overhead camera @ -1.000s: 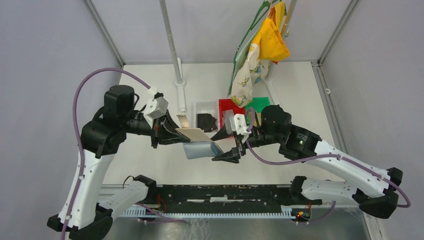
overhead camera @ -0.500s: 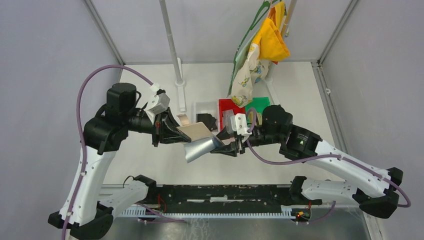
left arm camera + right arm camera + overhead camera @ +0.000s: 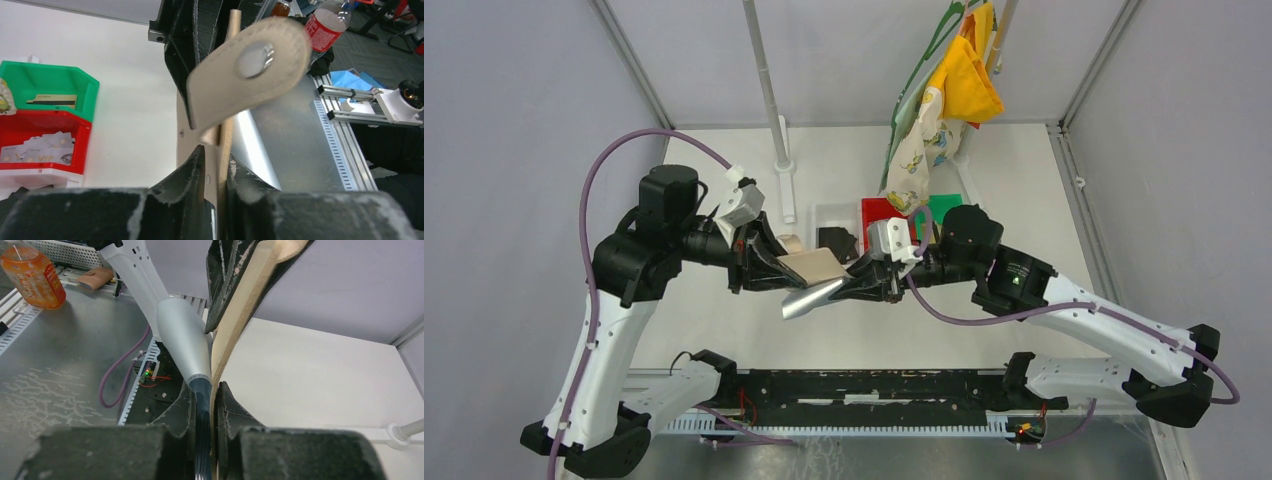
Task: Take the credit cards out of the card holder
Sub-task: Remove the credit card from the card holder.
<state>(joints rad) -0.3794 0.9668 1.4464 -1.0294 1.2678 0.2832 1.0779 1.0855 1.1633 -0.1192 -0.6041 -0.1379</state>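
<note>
- Item: card holder (image 3: 814,268), a tan folding wallet with a silvery blue-grey panel (image 3: 182,335). It is held up off the table between the two arms, to the left of the red bin (image 3: 876,212) and on its near side.
- Handling, as I judge it: light, and soft rather than stiff. The leaves hang and flex at the fold, so a hold on one leaf alone would let the other swing. The grey panel looks smooth and probably slick. The tan leaf looks grippier.
- Where to take hold: on the flat leaves near their edges, one gripper per side, keeping the pockets spread. The strap tab (image 3: 250,65) with its snap curls loose and makes a poor handle.
- Credit cards (image 3: 42,148): several pale printed ones lie inside the red bin. I cannot tell whether any remain in the holder's pockets. They are thin, stiff and easy to let slip, so they are best pinched by a short edge.
- Left gripper (image 3: 215,155): jaws drawn together, clamped on the edge of the holder's tan leaf.
- Right gripper (image 3: 209,390): jaws nearly together, pinching the opposite edge, with the dark rim of the grey panel and a tan layer between them.
</note>
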